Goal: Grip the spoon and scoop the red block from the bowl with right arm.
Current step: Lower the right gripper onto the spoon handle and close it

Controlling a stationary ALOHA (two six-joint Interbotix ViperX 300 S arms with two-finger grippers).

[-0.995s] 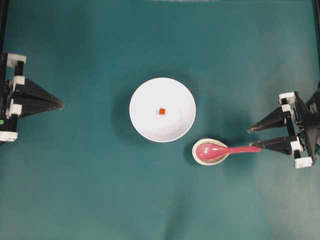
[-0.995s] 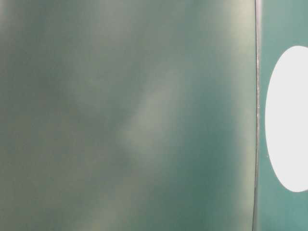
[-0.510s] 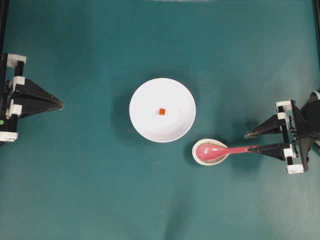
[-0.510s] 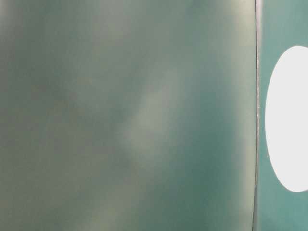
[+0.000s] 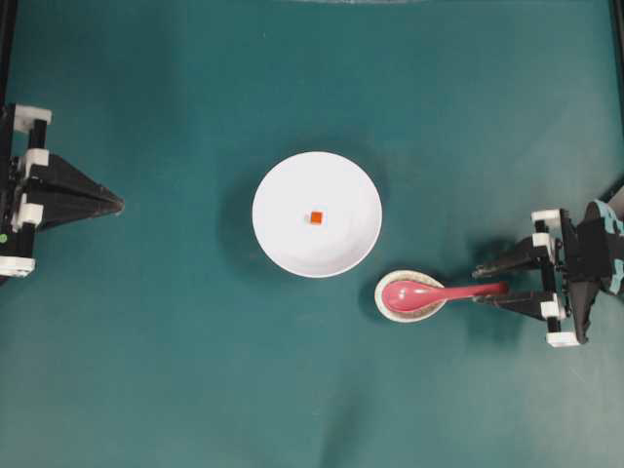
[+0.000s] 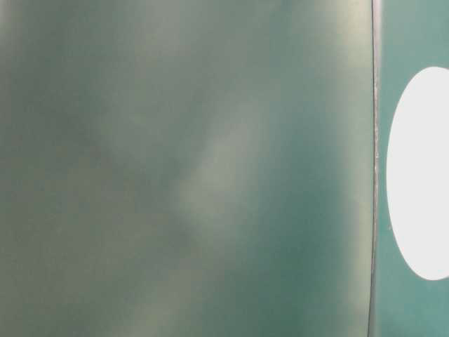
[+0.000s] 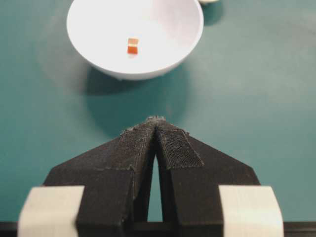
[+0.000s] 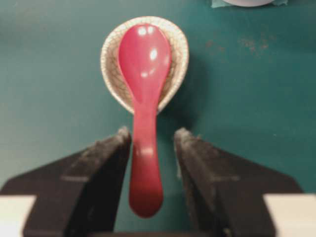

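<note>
Teal cloth table (image 5: 175,370), wide-open black right gripper (image 5: 483,283) straddling glossy pink-red spoon (image 8: 144,98) handle, seemingly untouched, left gripper (image 7: 156,120) closed, empty.

A robotics lab test station: a bench (image 5: 195,390) draped in plain teal cloth, two black arms with white-bracketed pincers, left (image 5: 115,204) and right (image 5: 481,283), fixed at opposite edges, facing sparse tableware props staged between them.

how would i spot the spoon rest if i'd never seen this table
Start at the large round white bowl mid-table on the green cloth. Just off its lower-right rim sits a small speckled off-white oval dish. Unlike the bowl, it is tiny, crackled, and cradles the scoop of the glossy pink-red spoon.
</note>
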